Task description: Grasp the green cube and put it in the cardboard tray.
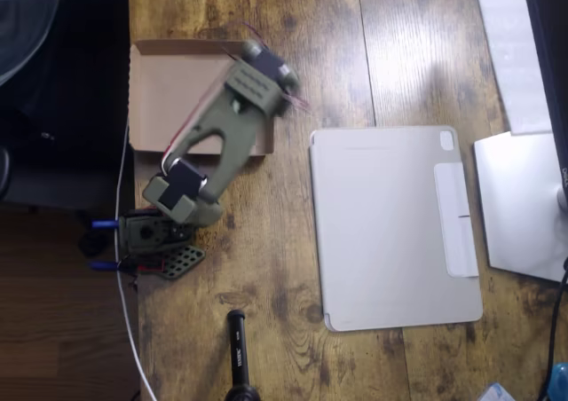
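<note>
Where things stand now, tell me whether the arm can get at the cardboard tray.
Probably yes. The olive arm already stretches across the cardboard tray from its base by the table edge, and nothing lies between them. The gripper's state can't be told from the overhead view.

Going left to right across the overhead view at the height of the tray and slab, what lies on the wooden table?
Shallow brown cardboard tray → olive-green robot arm, overlapping the tray's right part → flat pale grey tablet-like slab → white sheet at the right edge.
</note>
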You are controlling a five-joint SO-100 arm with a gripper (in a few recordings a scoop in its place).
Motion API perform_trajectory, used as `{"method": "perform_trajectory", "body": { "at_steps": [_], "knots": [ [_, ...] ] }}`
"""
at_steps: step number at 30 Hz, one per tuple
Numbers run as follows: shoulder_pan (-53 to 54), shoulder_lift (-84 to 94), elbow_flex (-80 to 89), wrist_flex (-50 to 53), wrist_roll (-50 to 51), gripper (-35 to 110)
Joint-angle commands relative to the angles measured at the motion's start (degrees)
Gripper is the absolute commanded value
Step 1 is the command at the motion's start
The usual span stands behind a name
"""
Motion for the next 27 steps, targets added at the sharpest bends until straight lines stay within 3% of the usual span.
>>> {"method": "perform_trajectory", "body": {
  "at_steps": [1,8,15,27],
  "knots": [
    [14.68,1.93,3.08,0.53,-3.69,21],
    [32.08,-1.05,8.26,1.05,-5.71,14],
    [35.77,-6.15,8.26,1.23,2.02,10],
    [38.85,-19.69,8.35,1.32,0.44,9]
  ]
}}
